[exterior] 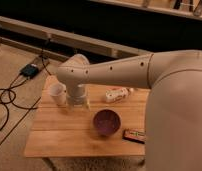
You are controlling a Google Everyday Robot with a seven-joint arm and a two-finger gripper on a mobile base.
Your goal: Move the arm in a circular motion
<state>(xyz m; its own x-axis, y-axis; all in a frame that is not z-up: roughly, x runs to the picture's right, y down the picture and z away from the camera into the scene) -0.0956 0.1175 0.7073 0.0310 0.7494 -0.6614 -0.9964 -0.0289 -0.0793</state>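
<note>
Dark cables [8, 102] are lying on the carpet at the far left, near a small black box [31, 70]. A wooden table [59, 136] is standing beside them, and a white cup [57, 94] is sitting upright at its left rear. Just right of the cup, the gripper [78, 104] is pointing down at the tabletop; it is partly open. The arm [119, 72] is reaching in from the right above the table. A purple bowl [106, 122] is sitting mid-table, a white packet [116, 95] is lying behind it, and a dark bar [134, 135] is lying at the bowl's right.
</note>
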